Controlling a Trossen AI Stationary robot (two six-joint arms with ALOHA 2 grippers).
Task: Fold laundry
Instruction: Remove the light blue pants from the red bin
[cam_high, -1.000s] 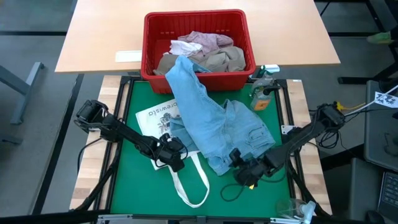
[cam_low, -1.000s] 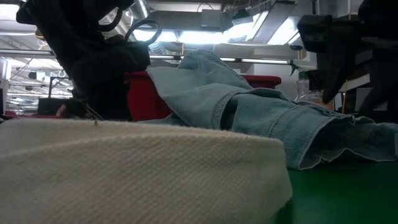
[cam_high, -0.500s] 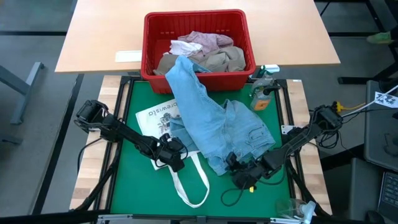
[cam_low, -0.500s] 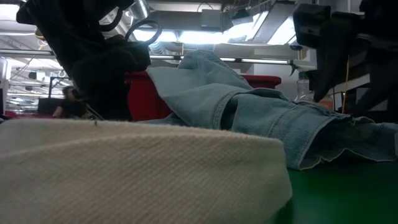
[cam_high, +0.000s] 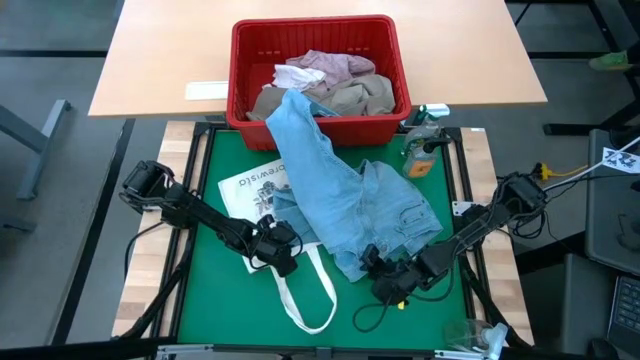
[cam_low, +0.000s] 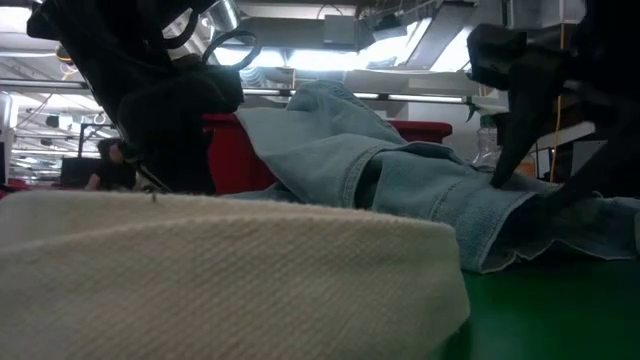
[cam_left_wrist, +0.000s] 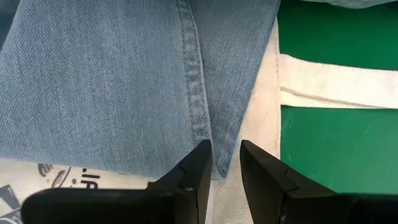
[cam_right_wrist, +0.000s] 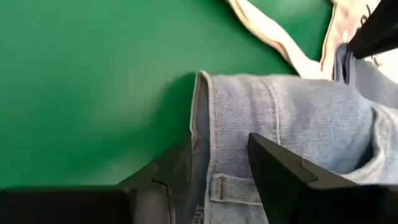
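Observation:
Light blue denim jeans (cam_high: 340, 190) lie spread across a white printed tote bag (cam_high: 245, 185) on the green mat, with one leg (cam_high: 290, 115) running up over the red basket's rim. My left gripper (cam_left_wrist: 221, 165) sits at the jeans' near-left corner, part open over it. My right gripper (cam_right_wrist: 219, 143) is open low over the near end of the jeans. Its fingers stand on either side of the waistband edge (cam_right_wrist: 208, 124), close to a belt loop (cam_right_wrist: 217, 186). My left gripper holds its two fingers apart at the pointed corner of the denim (cam_left_wrist: 221, 169), just past a stitched seam (cam_left_wrist: 198, 106). The fingers slant down from the table's left side. The corner rests on the tote bag, and the cloth is slack. My right gripper straddles the waistband; I cannot tell whether its fingers touch the denim.
The red basket (cam_high: 240, 70) at the far edge holds a pale pink garment (cam_high: 325, 68) and a tan one (cam_high: 362, 98). A small bottle (cam_high: 425, 150) stands at the mat's far right. The tote's handles (cam_high: 310, 300) and a dark cable (cam_high: 368, 312) lie near the front.
My right gripper has sunk toward the jeans' waistband, crept a little toward the table's left, and rolled slightly about its own axis. The jeans and my left gripper have kept still.

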